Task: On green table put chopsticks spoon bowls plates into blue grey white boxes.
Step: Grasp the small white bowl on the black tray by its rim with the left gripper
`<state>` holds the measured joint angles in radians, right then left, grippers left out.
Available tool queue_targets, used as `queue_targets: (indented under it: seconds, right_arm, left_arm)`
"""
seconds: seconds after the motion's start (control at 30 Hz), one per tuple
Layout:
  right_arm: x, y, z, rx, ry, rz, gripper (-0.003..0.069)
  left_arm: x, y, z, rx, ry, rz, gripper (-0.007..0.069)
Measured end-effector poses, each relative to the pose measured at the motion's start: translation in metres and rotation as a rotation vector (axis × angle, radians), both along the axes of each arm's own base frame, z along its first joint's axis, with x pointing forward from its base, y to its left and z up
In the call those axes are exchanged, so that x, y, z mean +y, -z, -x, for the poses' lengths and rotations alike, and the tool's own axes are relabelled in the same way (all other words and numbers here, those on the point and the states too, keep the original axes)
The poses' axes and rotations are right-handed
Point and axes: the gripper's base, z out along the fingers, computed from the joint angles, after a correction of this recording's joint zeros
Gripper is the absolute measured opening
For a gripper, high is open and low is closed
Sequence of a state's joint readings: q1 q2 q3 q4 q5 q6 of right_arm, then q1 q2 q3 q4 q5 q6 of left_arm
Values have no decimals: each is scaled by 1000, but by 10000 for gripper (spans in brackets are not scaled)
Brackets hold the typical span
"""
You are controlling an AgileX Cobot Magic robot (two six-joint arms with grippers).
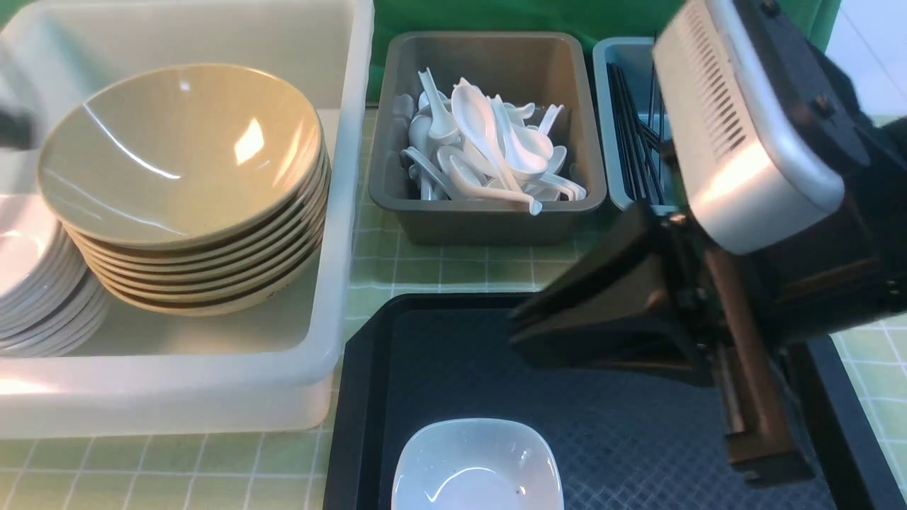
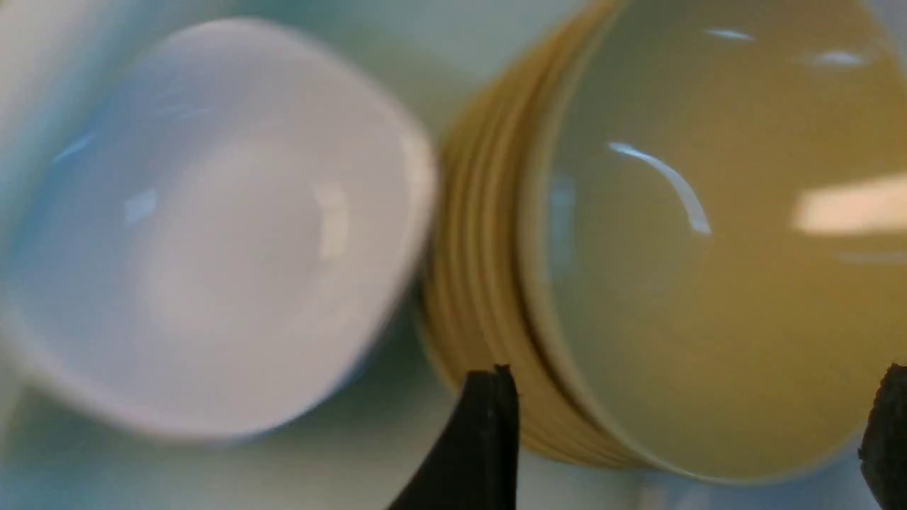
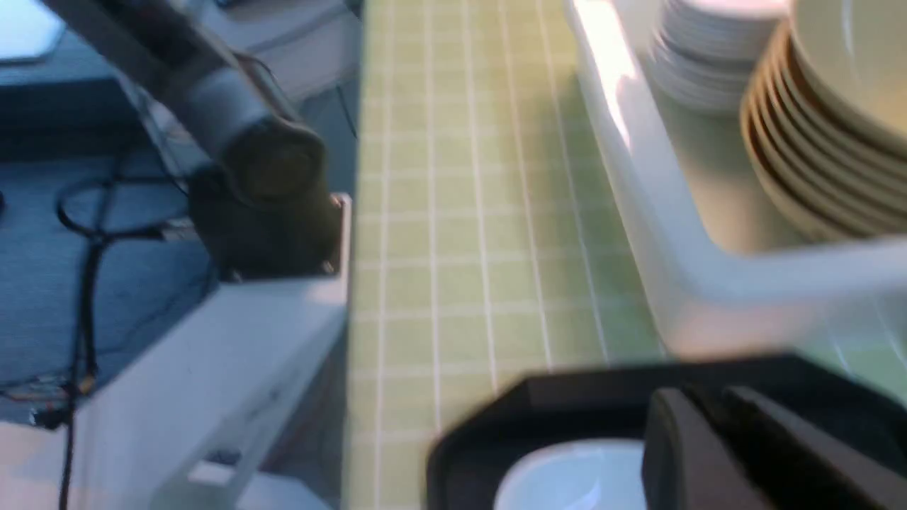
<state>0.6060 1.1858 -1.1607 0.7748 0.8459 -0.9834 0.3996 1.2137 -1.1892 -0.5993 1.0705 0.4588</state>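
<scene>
A stack of tan bowls [image 1: 177, 156] stands in the white box [image 1: 340, 212], beside a stack of white plates [image 1: 28, 283]. My left gripper [image 2: 687, 432] hangs open over the tan bowls [image 2: 708, 248], with nothing between its fingers [image 2: 489, 439]; the white plates [image 2: 212, 227] lie beside them. White spoons [image 1: 489, 149] fill the grey box [image 1: 489, 223]. Black chopsticks [image 1: 634, 142] lie in the blue box [image 1: 601, 85]. A white square bowl [image 1: 476, 464] sits on the black tray [image 1: 439, 368]. My right gripper [image 1: 521, 333] is shut and empty above the tray, near that bowl [image 3: 567, 474].
The green checked table [image 1: 460, 269] shows between the boxes and the tray. My right arm [image 1: 765, 177] hides part of the blue box and the tray's right side. In the right wrist view the left arm [image 3: 262, 163] stands beyond the table's edge.
</scene>
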Motion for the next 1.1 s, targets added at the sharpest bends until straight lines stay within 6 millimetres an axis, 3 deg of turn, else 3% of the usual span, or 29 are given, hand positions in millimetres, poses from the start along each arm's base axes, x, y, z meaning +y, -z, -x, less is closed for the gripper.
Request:
queue_targets:
  seconds: [0.17, 0.4, 0.6, 0.83, 1.1]
  right_arm:
    - [-31, -14, 17, 13, 103, 51, 76]
    - [-46, -24, 46, 53, 71, 62, 79]
    - [-53, -8, 58, 113, 83, 83, 86]
    - [-68, -11, 80, 58, 88, 58, 92]
    - [-81, -19, 99, -13, 112, 25, 99]
  left_arm:
    - [-101, 1, 7, -28, 606, -84, 552]
    - [-173, 28, 0, 82, 931, -173, 519]
    - [-243, 64, -24, 172, 1170, -360, 519]
    - [-283, 106, -35, 149, 1574, -603, 519]
    - [-295, 149, -46, 247, 1669, -621, 519]
